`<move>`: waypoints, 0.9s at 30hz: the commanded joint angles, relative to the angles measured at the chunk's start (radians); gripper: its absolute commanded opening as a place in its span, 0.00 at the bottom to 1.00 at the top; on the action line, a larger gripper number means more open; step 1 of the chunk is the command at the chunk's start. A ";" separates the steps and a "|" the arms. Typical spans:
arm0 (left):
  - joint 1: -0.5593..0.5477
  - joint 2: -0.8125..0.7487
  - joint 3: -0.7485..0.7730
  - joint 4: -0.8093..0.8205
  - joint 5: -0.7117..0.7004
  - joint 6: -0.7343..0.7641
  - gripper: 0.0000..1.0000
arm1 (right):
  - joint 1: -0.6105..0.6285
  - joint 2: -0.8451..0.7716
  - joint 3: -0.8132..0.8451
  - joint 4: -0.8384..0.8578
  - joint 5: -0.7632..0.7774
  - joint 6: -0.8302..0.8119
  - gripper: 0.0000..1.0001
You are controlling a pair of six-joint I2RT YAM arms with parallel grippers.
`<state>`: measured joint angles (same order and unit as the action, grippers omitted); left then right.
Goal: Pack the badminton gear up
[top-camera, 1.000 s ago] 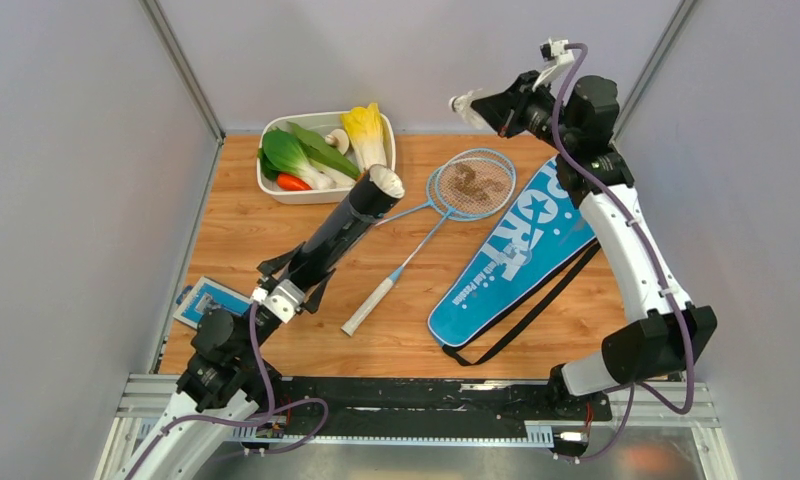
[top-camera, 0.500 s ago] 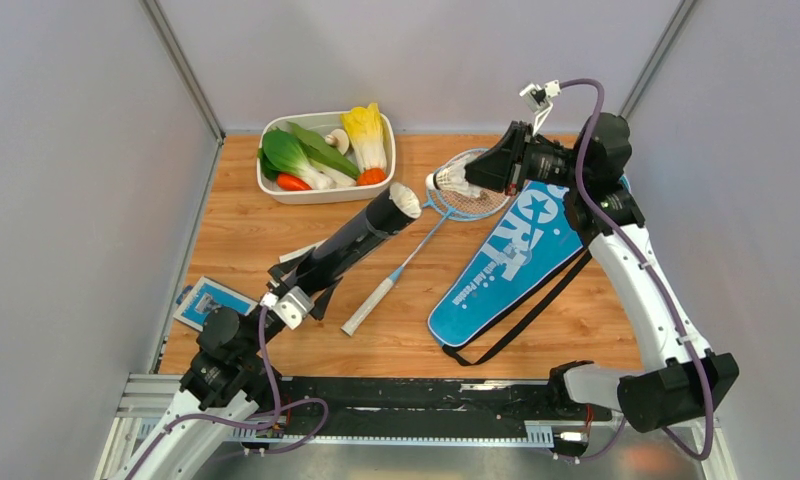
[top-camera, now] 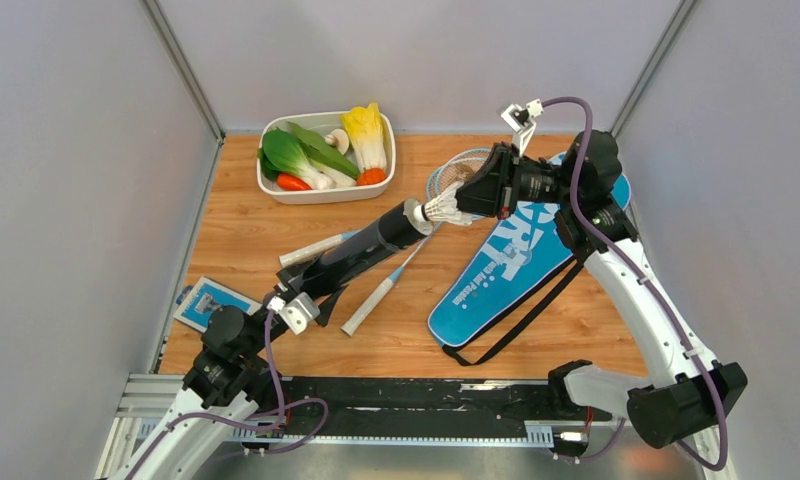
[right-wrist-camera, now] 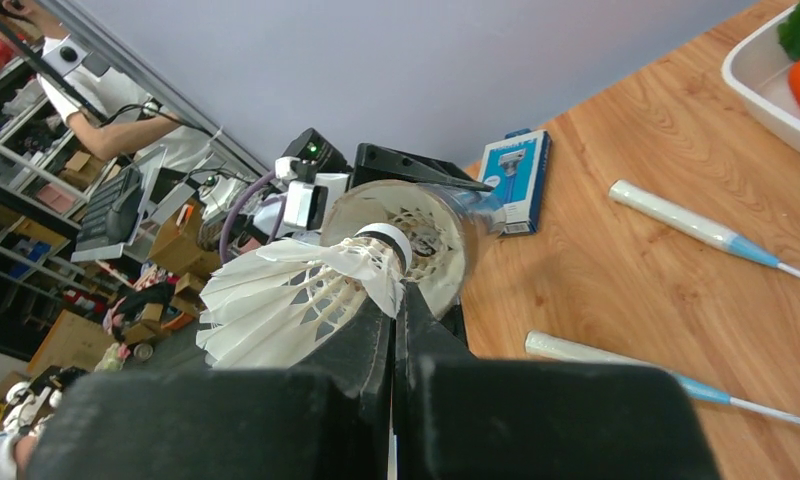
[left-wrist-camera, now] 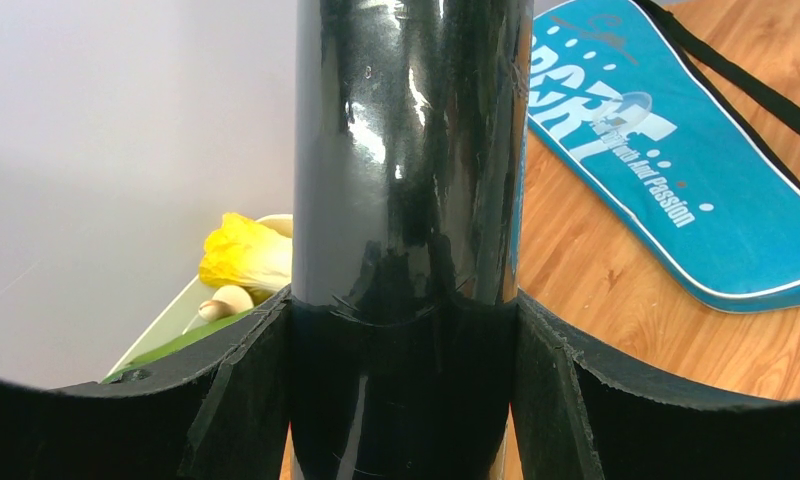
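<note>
Overhead: my left gripper (top-camera: 304, 292) clasps the tube (top-camera: 361, 250) over the table's (top-camera: 236, 230) middle; my right gripper (top-camera: 460, 207) pinches a shuttlecock (top-camera: 441, 211) at its mouth. Left wrist: tube (left-wrist-camera: 411, 150) glossy, stiff, likely slippery. Right wrist: shuttlecock (right-wrist-camera: 286, 290) feathers look light and fragile; best held near the cork.

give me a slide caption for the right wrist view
Right gripper holds a white shuttlecock, cork first, at the open mouth of the black tube.

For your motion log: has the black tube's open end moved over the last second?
Yes. The black tube swung its mouth rightward, away from the white tray.
</note>
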<state>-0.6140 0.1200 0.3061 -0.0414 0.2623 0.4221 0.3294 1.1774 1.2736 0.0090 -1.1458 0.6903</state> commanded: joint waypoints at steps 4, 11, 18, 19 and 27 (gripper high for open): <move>-0.002 0.010 0.013 0.055 0.053 0.027 0.37 | 0.083 0.024 0.006 -0.003 0.036 -0.032 0.03; -0.001 0.010 0.014 0.055 0.057 0.028 0.37 | 0.132 0.044 0.024 -0.162 0.149 -0.155 0.25; -0.002 0.010 0.015 0.057 0.062 0.028 0.37 | 0.131 0.037 -0.001 -0.193 0.253 -0.193 0.49; -0.001 0.010 0.015 0.056 0.061 0.028 0.37 | 0.132 0.037 -0.003 -0.195 0.259 -0.198 0.49; 0.000 0.007 0.014 0.054 0.059 0.026 0.37 | 0.130 0.004 0.013 -0.226 0.316 -0.227 0.55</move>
<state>-0.6125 0.1394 0.3016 -0.0971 0.2646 0.4316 0.4629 1.2217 1.2732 -0.1925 -0.9146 0.5106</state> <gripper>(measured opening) 0.737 0.542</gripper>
